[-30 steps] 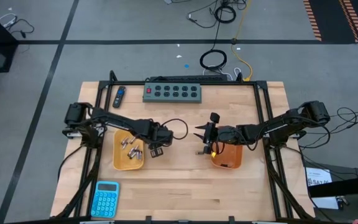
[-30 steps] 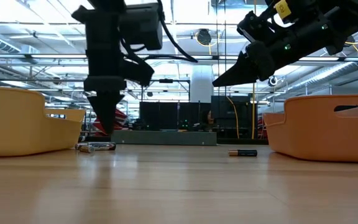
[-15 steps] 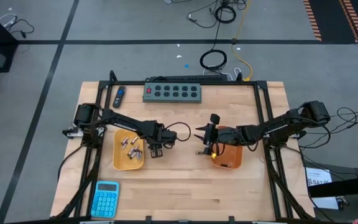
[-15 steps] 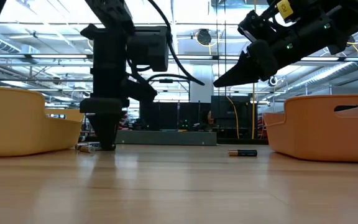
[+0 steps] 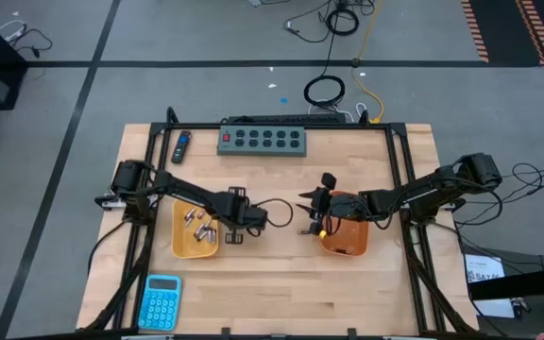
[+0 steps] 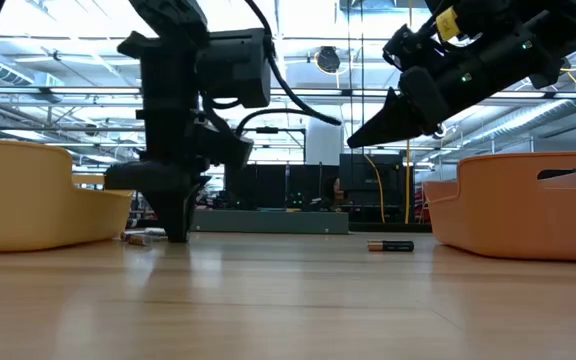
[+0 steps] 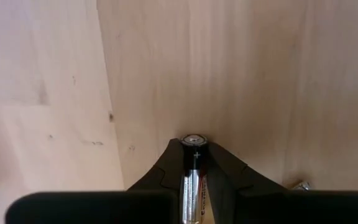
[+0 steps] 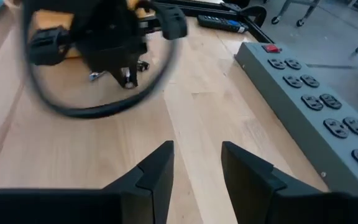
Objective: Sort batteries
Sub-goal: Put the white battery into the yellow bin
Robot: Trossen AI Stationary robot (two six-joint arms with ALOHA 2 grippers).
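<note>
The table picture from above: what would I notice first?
The two black arms meeting mid-table. The left gripper is down on the wood beside the yellow tray, jaws shut on a battery. The right gripper hangs open by the orange bin, with another battery lying loose below.

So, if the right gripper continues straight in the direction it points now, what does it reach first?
Probably the left gripper with its cable loop; before that only bare table shows past the right gripper, though depth is unclear.

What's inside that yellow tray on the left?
The yellow tray holds a few silvery batteries lying loose near its far end. The left arm crosses over that end, so anything beneath it is hidden.
</note>
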